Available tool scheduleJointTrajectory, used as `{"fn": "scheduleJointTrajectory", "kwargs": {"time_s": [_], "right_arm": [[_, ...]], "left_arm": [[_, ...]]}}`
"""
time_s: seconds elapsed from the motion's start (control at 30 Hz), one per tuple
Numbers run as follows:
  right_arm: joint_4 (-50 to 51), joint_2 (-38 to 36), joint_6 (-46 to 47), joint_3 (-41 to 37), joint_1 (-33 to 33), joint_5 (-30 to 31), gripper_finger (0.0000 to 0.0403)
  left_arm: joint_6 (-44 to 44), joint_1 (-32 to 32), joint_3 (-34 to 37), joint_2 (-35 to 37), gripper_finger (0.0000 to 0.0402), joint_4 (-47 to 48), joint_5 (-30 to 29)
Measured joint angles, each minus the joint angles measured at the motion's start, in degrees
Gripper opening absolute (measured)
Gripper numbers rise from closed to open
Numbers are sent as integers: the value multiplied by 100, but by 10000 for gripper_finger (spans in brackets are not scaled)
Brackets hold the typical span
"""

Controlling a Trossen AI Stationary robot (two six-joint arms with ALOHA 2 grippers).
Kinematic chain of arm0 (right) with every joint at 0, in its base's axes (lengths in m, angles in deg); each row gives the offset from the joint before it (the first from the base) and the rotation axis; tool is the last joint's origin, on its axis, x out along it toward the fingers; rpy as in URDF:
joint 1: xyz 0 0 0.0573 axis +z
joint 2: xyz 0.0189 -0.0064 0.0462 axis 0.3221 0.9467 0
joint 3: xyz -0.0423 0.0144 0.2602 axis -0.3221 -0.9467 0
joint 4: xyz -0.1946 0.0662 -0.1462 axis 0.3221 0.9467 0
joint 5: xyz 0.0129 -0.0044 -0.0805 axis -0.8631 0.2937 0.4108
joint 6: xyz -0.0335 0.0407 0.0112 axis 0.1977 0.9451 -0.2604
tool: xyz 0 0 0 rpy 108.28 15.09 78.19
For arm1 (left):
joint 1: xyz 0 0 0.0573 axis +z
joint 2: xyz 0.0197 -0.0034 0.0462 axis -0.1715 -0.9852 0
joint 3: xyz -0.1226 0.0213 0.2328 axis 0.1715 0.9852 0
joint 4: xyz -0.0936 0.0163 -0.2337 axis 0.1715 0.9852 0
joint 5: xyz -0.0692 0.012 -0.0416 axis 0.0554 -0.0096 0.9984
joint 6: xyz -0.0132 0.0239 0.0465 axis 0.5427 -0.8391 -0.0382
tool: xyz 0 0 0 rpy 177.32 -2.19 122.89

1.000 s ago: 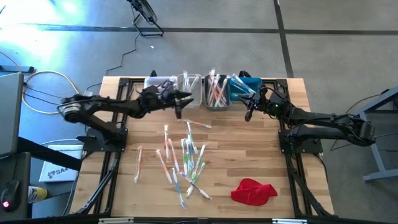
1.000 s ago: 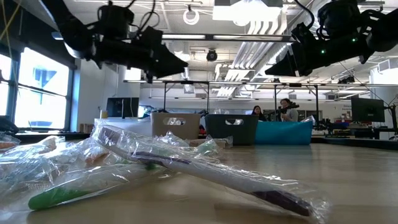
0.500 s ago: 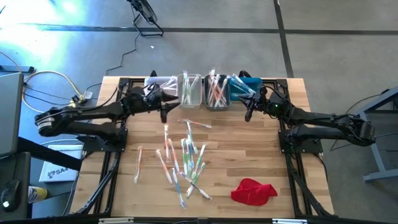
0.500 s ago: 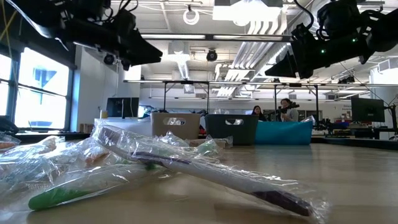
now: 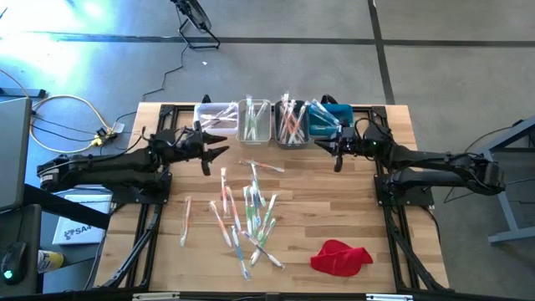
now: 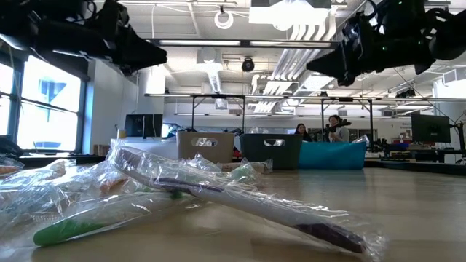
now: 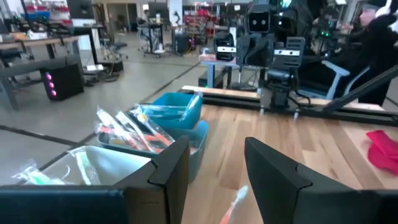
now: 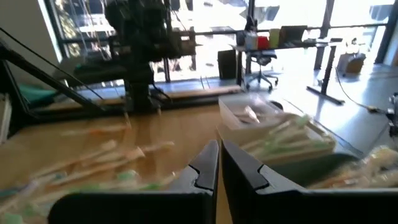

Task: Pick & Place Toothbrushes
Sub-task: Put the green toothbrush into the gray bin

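Wrapped toothbrushes (image 5: pixel 247 209) lie scattered flat on the middle of the wooden table; the low view shows them close up (image 6: pixel 182 189). More of them stand in the bins at the far edge. My left gripper (image 5: pixel 209 155) (image 7: pixel 214 168) hovers open above the table, left of the pile and short of the bins. My right gripper (image 5: pixel 334 154) (image 8: pixel 219 165) hangs shut in the air near the blue bin (image 5: pixel 328 119), right of the pile. Both are empty.
Along the far edge stand a white bin (image 5: pixel 213 113), a clear bin (image 5: pixel 253 122), a grey bin (image 5: pixel 291 124) and the blue one, all holding toothbrushes. A red cloth (image 5: pixel 340 257) lies near the table's near right corner. Bare wood shows left and right of the pile.
My left gripper has drawn back from over the clear bin toward the table's left and slightly toward its near edge, staying above the table. My right gripper has shifted only a little toward the table's near edge. The toothbrushes have not moved.
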Motion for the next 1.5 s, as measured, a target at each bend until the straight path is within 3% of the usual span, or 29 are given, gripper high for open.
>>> {"fn": "scheduleJointTrajectory", "kwargs": {"time_s": [0.2,0.43,0.6,0.77,1.33,1.5], "right_arm": [[-423,0,72,0,434,212,12],[-498,72,348,0,1176,1588,12],[-678,424,350,98,1594,2088,12],[-453,1079,343,711,1873,2411,12],[1355,3971,835,3637,1959,2439,12],[1684,4506,1538,4245,1979,2368,12]], "left_arm": [[-237,-3,7,1140,150,1212,-19],[-233,-3,355,2388,150,1690,-59],[-250,-3,451,3281,150,2161,-59],[-234,-3,451,4001,150,2739,-46],[-57,-1,451,3885,150,2816,-42],[-69,-1,451,3885,150,2838,-42]]}}
